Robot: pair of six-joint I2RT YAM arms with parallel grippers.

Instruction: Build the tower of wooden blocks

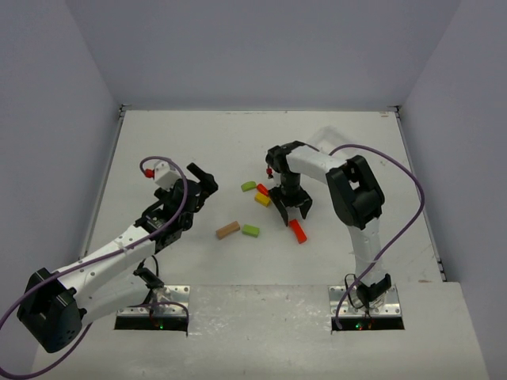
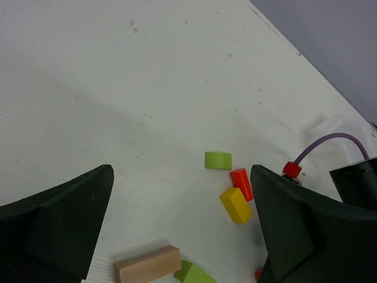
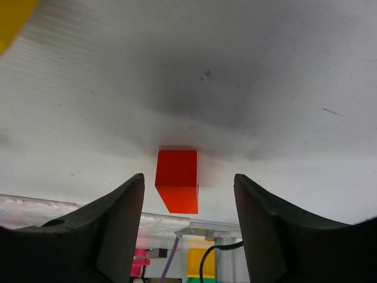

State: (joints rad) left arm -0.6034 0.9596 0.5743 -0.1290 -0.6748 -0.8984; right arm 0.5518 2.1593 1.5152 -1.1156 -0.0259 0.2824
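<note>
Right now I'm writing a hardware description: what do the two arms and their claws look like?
Both arms, left arm and right arm, have white links and bulky black joints. The left claw and right claw are black with two wedge-shaped fingers. A purple cable loops along each arm.

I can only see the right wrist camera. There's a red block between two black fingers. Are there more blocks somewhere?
Observer: Yes, five more. The top view shows a green block, a small red block and a yellow block bunched together. Nearer the arms, a tan block lies beside a second green block.
Operator: Is any of the tower built?
Observer: No. Every block lies singly on the table, none on top of another.
Operator: What's the other arm doing?
Observer: The left gripper is open and empty, above the table to the left of the blocks.
</note>
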